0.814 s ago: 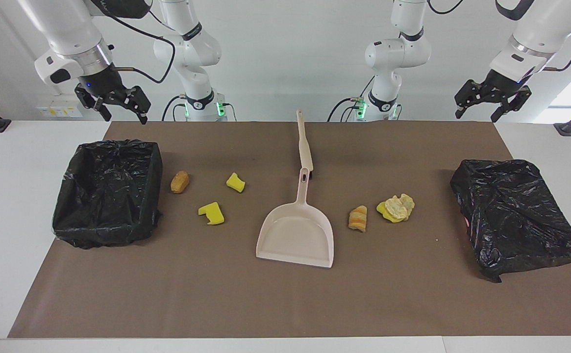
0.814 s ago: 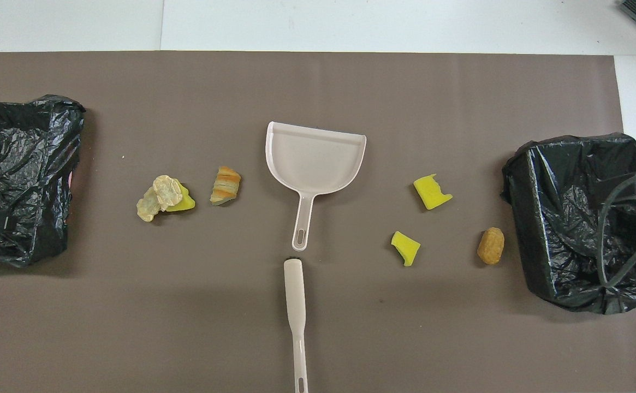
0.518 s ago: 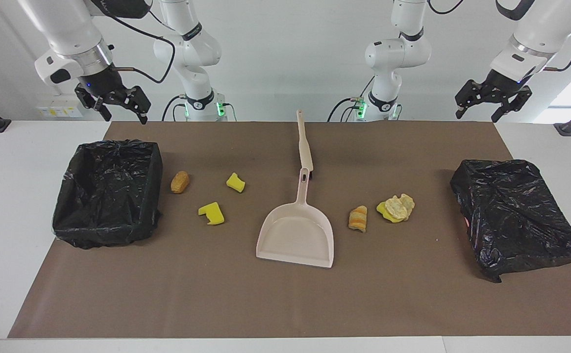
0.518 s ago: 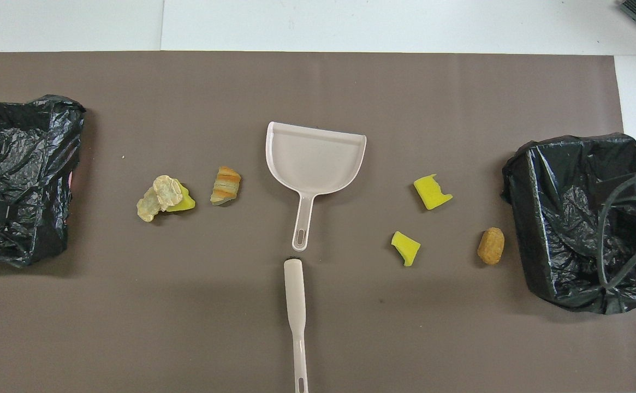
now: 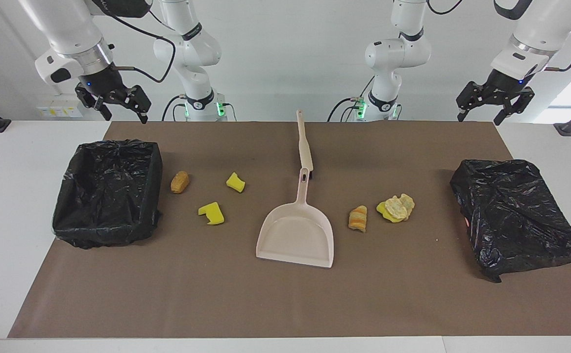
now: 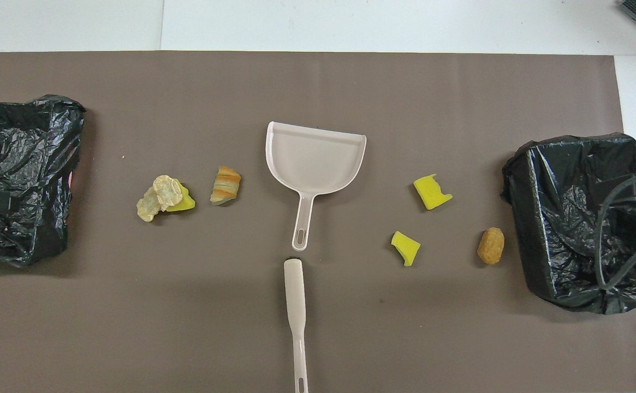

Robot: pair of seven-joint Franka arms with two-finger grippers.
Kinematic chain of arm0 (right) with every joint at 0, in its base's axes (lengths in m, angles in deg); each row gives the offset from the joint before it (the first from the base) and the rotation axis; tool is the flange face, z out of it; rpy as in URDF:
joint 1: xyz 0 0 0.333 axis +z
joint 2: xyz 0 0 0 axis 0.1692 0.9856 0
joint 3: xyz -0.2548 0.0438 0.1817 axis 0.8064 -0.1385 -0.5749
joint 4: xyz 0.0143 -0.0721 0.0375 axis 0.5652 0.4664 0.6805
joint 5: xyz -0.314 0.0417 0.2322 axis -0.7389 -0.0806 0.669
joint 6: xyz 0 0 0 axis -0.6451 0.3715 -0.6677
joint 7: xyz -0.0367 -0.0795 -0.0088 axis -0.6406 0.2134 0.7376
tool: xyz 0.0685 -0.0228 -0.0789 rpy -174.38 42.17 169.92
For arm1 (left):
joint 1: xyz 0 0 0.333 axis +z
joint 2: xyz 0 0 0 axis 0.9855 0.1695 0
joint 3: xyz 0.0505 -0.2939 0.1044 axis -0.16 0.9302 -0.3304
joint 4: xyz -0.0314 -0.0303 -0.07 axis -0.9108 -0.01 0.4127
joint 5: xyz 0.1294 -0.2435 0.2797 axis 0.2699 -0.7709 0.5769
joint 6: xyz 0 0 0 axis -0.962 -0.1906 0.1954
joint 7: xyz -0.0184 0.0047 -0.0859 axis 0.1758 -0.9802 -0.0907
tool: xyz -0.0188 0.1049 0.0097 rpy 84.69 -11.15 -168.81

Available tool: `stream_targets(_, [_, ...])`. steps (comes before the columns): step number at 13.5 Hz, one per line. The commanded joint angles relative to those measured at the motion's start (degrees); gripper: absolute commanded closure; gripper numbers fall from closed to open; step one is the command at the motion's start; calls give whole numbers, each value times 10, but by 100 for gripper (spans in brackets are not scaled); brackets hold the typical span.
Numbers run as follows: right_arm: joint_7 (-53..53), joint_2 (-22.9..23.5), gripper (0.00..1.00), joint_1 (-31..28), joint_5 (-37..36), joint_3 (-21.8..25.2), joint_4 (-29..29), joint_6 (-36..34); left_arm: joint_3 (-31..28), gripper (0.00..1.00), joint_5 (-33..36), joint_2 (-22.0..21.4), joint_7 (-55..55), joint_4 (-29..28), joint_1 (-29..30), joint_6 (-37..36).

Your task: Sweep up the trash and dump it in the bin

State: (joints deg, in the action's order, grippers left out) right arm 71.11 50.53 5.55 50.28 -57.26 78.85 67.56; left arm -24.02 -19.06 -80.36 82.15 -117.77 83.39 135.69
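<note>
Brush [image 5: 305, 142] comes first from the robots' end: it lies flat on the brown mat [image 5: 412, 304], nearer to the robots than the dustpan [image 5: 297, 235], its head almost touching the dustpan's handle tip. The pair sit in one line at mid-bench, likely so either arm can take one. The dustpan's open lip faces away from the robots.

Both arms wait, raised. The right tool [image 5: 113, 104] hangs with fingers spread and empty high over the open black-lined bin, toward the right arm's end from the dustpan. The left tool [image 5: 492, 102], also spread and empty, hangs high over the crumpled black bag toward the left arm's end.

Trash flanks the dustpan on both sides. Toward the right arm's end lie a brown bread lump [image 5: 180, 182] and a yellow sponge chunk [image 5: 235, 182], level with the dustpan's handle, and a notched sponge chunk [image 5: 211, 214], level with its pan. Toward the left arm's end lie a striped bread lump [image 5: 358, 218] and a paper wad [image 5: 399, 207] resting on another yellow sponge piece [image 5: 381, 210].

Nothing has been swept yet, by my judgement. The open bin [image 5: 109, 191], lined in black, stands past the brown lump; a crumpled black bag [image 5: 515, 215] covers something at the left arm's end. Nothing blocks either handle.
</note>
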Motion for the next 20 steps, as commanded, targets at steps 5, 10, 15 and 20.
stream_targets(5, [-11,-16,0,-7,13,-5,17,-4,-3,0,-1,3,9,6,-4,-8])
stream_targets(10, [-10,-19,0,-7,13,-5,21,-3,-2,0,-1,3,8,6,-6,-8])
stream_targets(15, [-9,-22,0,-7,13,-5,26,-1,-2,0,-1,3,9,6,-5,-8])
stream_targets(20, [-10,-22,0,-7,13,-5,26,0,-2,0,-1,3,9,6,-4,-8])
